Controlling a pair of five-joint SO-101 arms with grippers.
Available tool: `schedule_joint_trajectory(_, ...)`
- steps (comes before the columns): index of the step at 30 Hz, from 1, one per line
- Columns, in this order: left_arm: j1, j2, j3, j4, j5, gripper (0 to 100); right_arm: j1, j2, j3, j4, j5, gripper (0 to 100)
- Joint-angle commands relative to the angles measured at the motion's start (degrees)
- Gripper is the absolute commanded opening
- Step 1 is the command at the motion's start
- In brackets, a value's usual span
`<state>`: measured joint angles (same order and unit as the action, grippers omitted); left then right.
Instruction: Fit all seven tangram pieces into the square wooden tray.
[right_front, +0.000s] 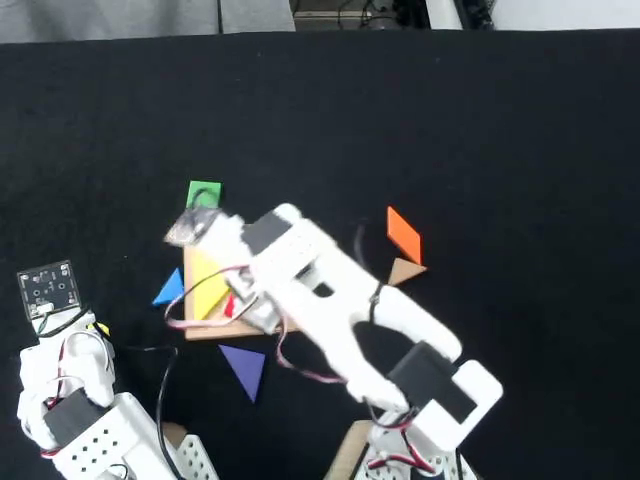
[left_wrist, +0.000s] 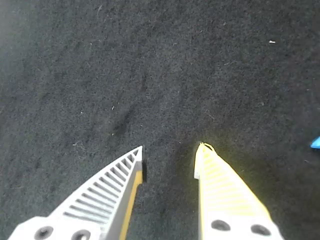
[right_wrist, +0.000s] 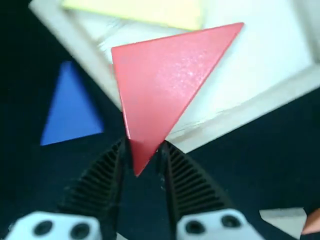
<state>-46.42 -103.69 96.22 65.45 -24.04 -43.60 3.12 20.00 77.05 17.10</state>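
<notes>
Red triangle (right_wrist: 165, 85) pinched at one corner by right claw (right_wrist: 145, 160), rest fanned out ahead over tray (right_wrist: 235, 117) rim, toward yellow piece (right_wrist: 135, 10). Left claw (left_wrist: 170, 150) spread, nothing gripped.

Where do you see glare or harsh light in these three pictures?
Right wrist view: the tray is blown out almost white, and the red triangle shows a speckled sheen. High view: the right arm glares bright against the black cloth. Left wrist view: the right-hand finger glares, washed out yellow-white.
</notes>
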Motion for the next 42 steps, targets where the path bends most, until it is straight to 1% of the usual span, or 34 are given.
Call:
schedule_joint_trajectory(1,0.57,-0.53,1.19,0.26,0.26,18,-5.54,-0.31,-3.21,-1.32,-0.35,1.1)
schedule_joint_trajectory(5,0.57,-0.53,1.19,0.26,0.26,18,-5.10,-0.22,-4.53,-2.11,-0.26,1.1)
schedule_joint_trajectory(8,0.57,-0.53,1.19,0.26,0.26,18,-2.29,-0.66,-5.32,-1.85,-0.26,1.1)
schedule_joint_trajectory(11,0.57,-0.53,1.19,0.26,0.26,18,2.02,-0.75,-5.41,-1.85,-0.35,1.1)
schedule_joint_trajectory(12,0.57,-0.53,1.19,0.26,0.26,18,3.69,-0.75,-5.41,-1.85,-0.88,1.1)
schedule_joint_trajectory(15,0.57,-0.53,1.19,0.26,0.26,18,8.18,-0.75,-5.41,-2.11,-5.80,1.1)
schedule_joint_trajectory(17,0.57,-0.53,1.19,0.26,0.26,18,9.85,-1.01,-5.14,-2.11,-7.21,1.1)
schedule_joint_trajectory(19,0.57,-0.53,1.19,0.26,0.26,18,9.49,-2.33,-4.35,-1.93,-7.12,1.1)
schedule_joint_trajectory(21,0.57,-0.53,1.19,0.26,0.26,18,6.86,-4.62,-2.77,-1.85,-7.12,1.1)
schedule_joint_trajectory(23,0.57,-0.53,1.19,0.26,0.26,18,2.64,-7.16,-0.84,-1.85,-5.98,1.1)
schedule_joint_trajectory(25,0.57,-0.53,1.19,0.26,0.26,18,-0.97,-9.71,0.40,-2.29,-2.64,1.1)
schedule_joint_trajectory(27,0.57,-0.53,1.19,0.26,0.26,18,-1.14,-11.47,0.40,-3.87,-0.88,1.1)
schedule_joint_trajectory(29,0.57,-0.53,1.19,0.26,0.26,18,2.02,-12.26,0.92,-7.91,0.09,1.1)
schedule_joint_trajectory(34,0.48,-0.53,1.19,0.26,0.26,18,13.27,-10.07,5.67,-19.25,0.44,1.1)
schedule_joint_trajectory(38,0.57,-0.53,1.19,0.26,0.26,18,14.33,-3.91,8.84,-20.31,5.54,1.1)
schedule_joint_trajectory(42,0.57,-0.53,1.19,0.26,0.26,18,12.48,1.19,9.10,-20.13,6.51,1.1)
